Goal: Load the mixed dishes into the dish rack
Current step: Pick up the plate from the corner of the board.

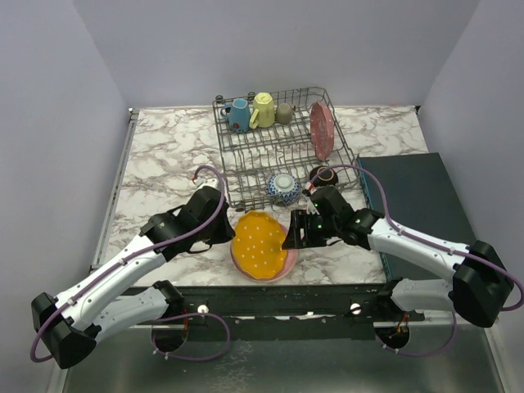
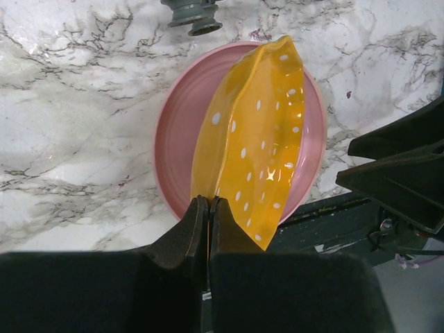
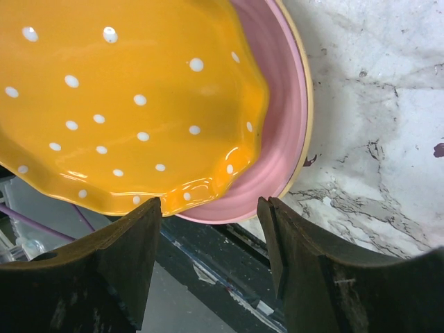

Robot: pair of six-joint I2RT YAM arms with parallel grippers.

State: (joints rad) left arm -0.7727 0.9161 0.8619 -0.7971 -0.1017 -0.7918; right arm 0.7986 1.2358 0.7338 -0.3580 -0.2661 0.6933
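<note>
My left gripper (image 2: 209, 202) is shut on the near rim of the scalloped orange-yellow plate (image 2: 257, 139), which tilts up off the pink plate (image 2: 177, 132) lying flat near the table's front edge. From above, the orange plate (image 1: 258, 243) hides most of the pink plate (image 1: 289, 263). My right gripper (image 3: 211, 215) stands open just beside both plates' right edge, touching neither; the orange plate (image 3: 118, 104) and pink plate (image 3: 281, 139) lie ahead of its fingers. The dish rack (image 1: 254, 160) holds blue (image 1: 239, 115), pale yellow (image 1: 264, 109) and grey-beige (image 1: 284, 113) mugs, a standing pink plate (image 1: 322, 129), a blue-white bowl (image 1: 284, 187) and a dark brown bowl (image 1: 324, 175).
A dark flat rectangular box (image 1: 417, 201) lies at the table's right side. The black front rail (image 1: 327, 299) runs just below the plates. Grey walls close in the marble table (image 1: 164, 155) at the back and sides.
</note>
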